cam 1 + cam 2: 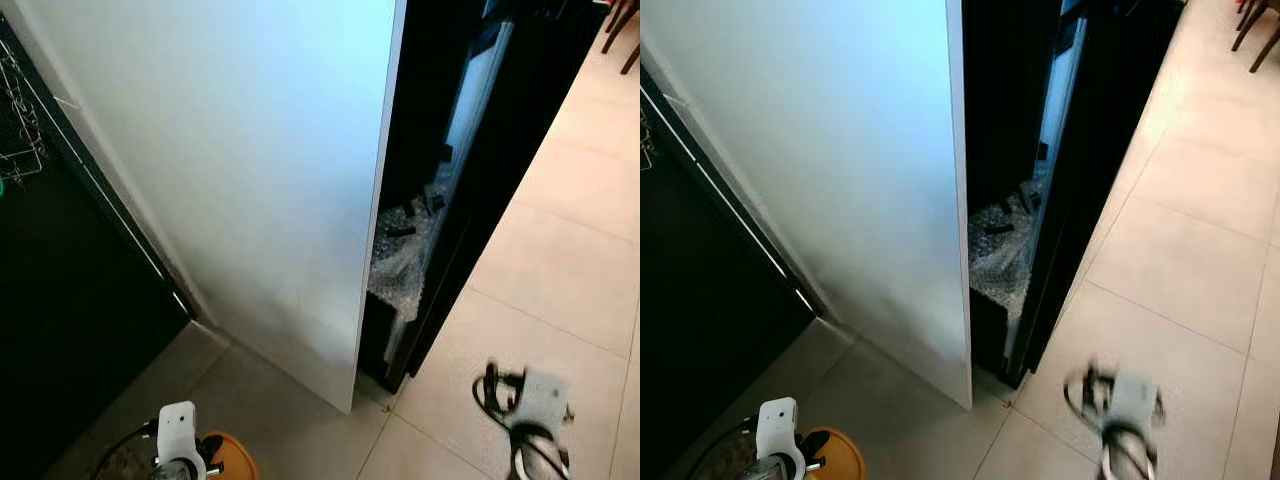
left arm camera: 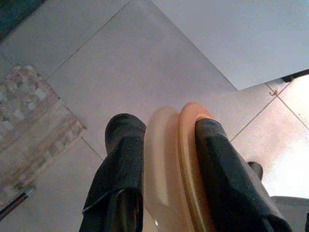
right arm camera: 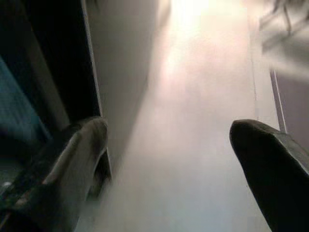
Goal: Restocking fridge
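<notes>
Standing before the tall fridge with its broad white door [image 1: 250, 170] swung open with its face to the head camera, the robot carries its load low on the left side. The left gripper [image 2: 166, 169] has its two black fingers [image 2: 120, 179] clamped on a pale peach and orange rounded plastic item [image 2: 176, 164], which looks like a lid or shallow dish held on edge, its long axis running along the fingers; in the left eye view an orange curve of it shows just below the white wrist housing [image 1: 180, 430]. The right gripper [image 3: 169, 154] hangs over the beige tiled floor [image 1: 560, 260] with its fingers spread wide apart and nothing between them. Past the door's edge, the dark fridge interior [image 1: 420, 150] holds a shelf of crinkled clear wrapping [image 1: 400, 260] with small dark bits on it. That opening lies ahead and to the right of the held item, with the door between them, so the left arm would probably have to come round the door's free edge, or the body step right. A patterned woven mat [image 2: 29, 125] lies on the tiles below the left gripper.
</notes>
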`<state>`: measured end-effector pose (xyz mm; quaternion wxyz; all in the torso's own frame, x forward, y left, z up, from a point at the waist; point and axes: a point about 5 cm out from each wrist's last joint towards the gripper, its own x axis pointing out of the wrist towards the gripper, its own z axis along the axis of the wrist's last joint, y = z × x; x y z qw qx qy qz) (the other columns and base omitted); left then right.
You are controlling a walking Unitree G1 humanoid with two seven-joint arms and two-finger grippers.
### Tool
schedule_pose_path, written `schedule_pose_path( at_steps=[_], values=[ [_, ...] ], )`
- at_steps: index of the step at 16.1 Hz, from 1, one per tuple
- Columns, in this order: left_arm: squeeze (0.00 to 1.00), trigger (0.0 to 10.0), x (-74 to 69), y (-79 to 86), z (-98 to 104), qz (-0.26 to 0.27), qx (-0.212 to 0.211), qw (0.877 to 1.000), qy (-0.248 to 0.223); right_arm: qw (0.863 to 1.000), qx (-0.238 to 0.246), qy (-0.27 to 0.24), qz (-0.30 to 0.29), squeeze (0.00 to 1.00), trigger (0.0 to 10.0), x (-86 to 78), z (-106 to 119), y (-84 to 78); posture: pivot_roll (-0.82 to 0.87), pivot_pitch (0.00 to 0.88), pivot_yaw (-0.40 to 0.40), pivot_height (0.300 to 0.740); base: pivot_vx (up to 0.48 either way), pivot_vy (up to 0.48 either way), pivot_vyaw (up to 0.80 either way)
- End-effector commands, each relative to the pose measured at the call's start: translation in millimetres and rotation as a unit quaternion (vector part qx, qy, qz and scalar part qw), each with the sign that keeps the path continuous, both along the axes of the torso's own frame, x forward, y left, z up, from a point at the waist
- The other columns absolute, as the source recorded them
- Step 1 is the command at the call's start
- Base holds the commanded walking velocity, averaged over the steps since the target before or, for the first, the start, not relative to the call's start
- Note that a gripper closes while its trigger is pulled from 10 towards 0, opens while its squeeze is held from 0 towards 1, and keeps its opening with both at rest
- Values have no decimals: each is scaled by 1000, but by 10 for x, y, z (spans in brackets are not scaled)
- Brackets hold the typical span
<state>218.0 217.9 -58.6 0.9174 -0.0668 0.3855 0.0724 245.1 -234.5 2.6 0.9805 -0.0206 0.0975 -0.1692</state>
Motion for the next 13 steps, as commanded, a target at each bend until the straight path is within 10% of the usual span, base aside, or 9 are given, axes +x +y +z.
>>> schedule_pose_path(
  at_steps=[1, 2, 4, 5, 9, 11, 13],
  values=[
    [0, 10000, -62, 30, -32, -4, 7, 1000, 12, 997, -2, -64, 49, 0, 10000, 211, 266, 190, -9, 150, 32, 740, 0, 0, 0],
    [0, 10000, -61, 29, -32, -3, 7, 1000, 11, 993, 8, -89, 72, 0, 10000, 288, 375, 271, -7, 149, 30, 740, 0, 0, 0],
    [0, 10000, -56, 20, -31, -3, 6, 1000, 9, 983, 8, -144, 116, 816, 10000, 443, 670, 446, -5, 149, 28, 740, 0, 0, 0],
    [0, 10000, -55, 17, -30, -3, 6, 1000, 9, 978, 2, -166, 130, 1000, 10000, 487, 791, 504, -5, 149, 26, 740, 0, 0, 0],
    [0, 10000, -61, 15, -35, -2, 4, 1000, 10, 977, -38, -176, 112, 1000, 10000, 550, 953, 489, -6, 151, 26, 740, 0, 0, 0],
    [0, 10000, -66, 18, -38, -1, 5, 1000, 11, 981, -47, -159, 100, 0, 10000, 579, 998, 420, -5, 151, 28, 740, 0, 0, 0],
    [0, 10000, -66, 19, -37, -1, 5, 1000, 11, 978, -42, -166, 117, 0, 10000, 625, 1066, 455, -5, 150, 30, 740, 0, 0, 0]
  ],
)
